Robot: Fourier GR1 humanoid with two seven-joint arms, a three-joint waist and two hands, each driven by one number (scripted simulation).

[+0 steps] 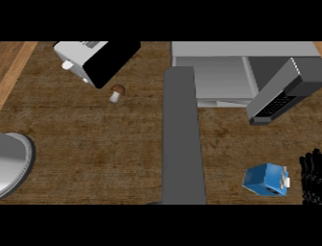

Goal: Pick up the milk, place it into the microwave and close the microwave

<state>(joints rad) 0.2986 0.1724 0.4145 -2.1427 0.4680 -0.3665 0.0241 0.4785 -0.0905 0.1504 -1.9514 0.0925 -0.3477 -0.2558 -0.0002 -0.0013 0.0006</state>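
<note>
I count one milk carton, blue, lying low right on the counter, one open microwave, one toaster, one mushroom. My right hand stands just beside the milk, fingers straight, holding nothing.

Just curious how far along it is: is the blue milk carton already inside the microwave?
No, the milk carton lies on the counter beside the right hand, outside the open microwave.

blue milk, grey microwave, brown-capped mushroom, seemingly wood-grain counter
</note>
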